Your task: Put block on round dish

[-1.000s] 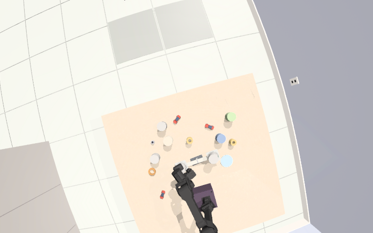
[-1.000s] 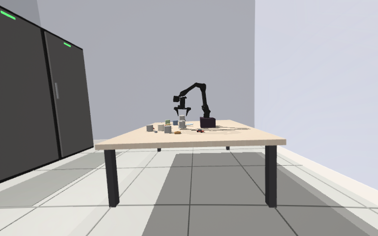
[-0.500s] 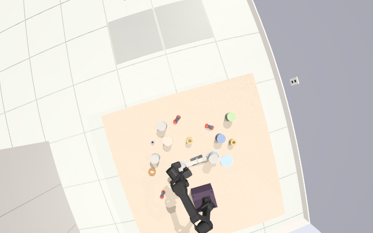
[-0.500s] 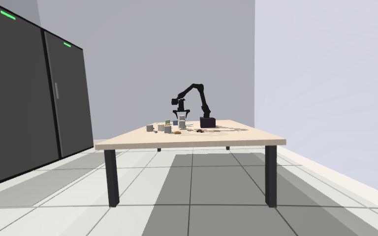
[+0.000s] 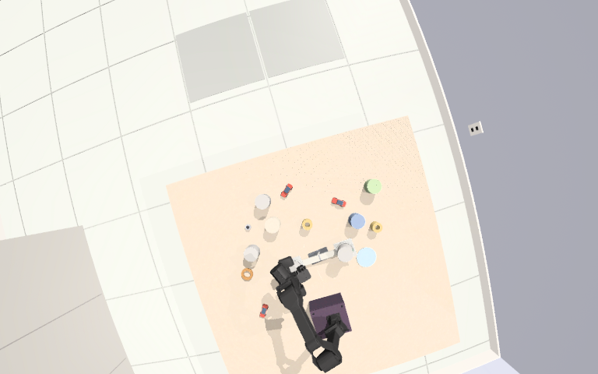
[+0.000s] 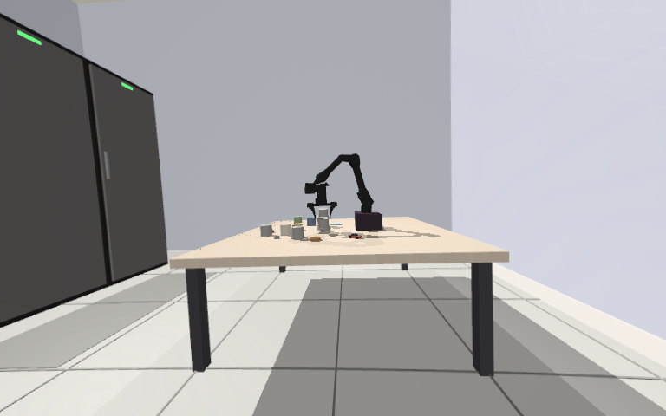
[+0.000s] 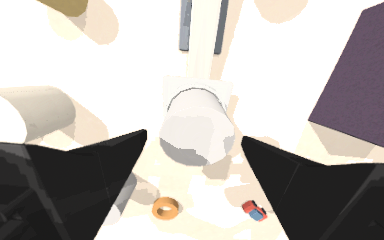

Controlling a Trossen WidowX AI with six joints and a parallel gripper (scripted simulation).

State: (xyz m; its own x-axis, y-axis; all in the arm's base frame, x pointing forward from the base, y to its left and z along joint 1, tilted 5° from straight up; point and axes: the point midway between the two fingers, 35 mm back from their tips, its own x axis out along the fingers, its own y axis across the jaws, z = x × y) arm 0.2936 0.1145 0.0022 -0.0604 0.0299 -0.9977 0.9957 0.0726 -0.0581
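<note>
The balance is tilted. Its left-end cup stands low, and its right-end cup stands higher. My gripper is open and empty, pointing down over the left-end cup. In the wrist view the fingertips are on either side of that cup's top, with a gap on each side. The arm mostly hides this cup in the top view. The light-blue round dish lies right of the right-end cup with nothing on it. No block shows.
A grey cylinder and an orange ring are left of the balance. A blue cylinder is behind its right end. The purple base is in front. A red car is front left.
</note>
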